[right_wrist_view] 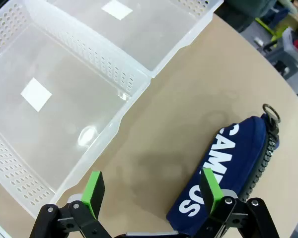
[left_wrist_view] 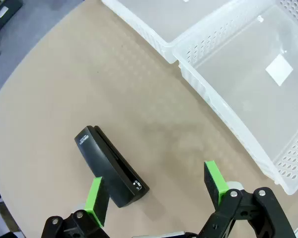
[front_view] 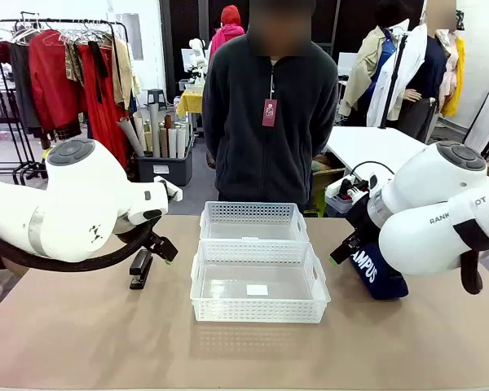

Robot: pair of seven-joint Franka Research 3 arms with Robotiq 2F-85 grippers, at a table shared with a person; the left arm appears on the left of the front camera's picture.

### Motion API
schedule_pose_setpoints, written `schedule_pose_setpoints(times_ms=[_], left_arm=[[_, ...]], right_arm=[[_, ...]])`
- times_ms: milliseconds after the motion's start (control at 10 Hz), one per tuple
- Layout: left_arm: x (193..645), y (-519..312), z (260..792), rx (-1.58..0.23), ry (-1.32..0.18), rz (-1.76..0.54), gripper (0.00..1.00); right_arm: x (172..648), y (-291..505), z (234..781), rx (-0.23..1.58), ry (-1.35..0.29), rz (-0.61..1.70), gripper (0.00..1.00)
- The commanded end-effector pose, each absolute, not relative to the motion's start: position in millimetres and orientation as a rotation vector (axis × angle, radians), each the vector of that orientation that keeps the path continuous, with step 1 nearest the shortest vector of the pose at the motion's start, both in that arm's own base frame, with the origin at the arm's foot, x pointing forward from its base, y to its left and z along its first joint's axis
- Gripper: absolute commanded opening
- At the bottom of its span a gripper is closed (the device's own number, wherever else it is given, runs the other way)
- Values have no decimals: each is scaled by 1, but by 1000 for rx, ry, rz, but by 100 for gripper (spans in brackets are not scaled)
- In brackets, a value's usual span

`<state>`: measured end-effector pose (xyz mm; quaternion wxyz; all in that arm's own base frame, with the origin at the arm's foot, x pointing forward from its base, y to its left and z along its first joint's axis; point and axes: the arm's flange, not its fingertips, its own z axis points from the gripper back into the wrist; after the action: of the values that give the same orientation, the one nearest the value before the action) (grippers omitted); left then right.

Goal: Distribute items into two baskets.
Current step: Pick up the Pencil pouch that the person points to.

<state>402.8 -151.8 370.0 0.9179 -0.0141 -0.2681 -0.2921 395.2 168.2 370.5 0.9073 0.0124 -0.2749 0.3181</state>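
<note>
Tan table (front_view: 81, 342) before clothing racks. Near basket (front_view: 259, 281) and far basket (front_view: 253, 220) sit centre frame, one behind the other. Left gripper (left_wrist_view: 154, 176), released, hovers above the stapler (left_wrist_view: 109, 168) at lower left; right gripper (right_wrist_view: 150, 176), released, above the pouch (right_wrist_view: 228, 163) at lower right.

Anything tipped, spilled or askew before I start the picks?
Nothing stands out. The near basket and far basket sit upright, rim to rim; the stapler lies left of them, the CAMPUS pouch right.

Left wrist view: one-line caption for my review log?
Open left pincer hovers over the black stapler on the tan table, two empty white baskets alongside.
</note>
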Motion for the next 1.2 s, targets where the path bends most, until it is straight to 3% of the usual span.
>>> schedule_pose_setpoints(times_ms=[0,1100], left_arm=[[403,-152,370,-29,-552,-601,100],[403,-152,370,-29,-552,-601,100]], right_arm=[[395,168,371,26,-568,657,100],[395,168,371,26,-568,657,100]])
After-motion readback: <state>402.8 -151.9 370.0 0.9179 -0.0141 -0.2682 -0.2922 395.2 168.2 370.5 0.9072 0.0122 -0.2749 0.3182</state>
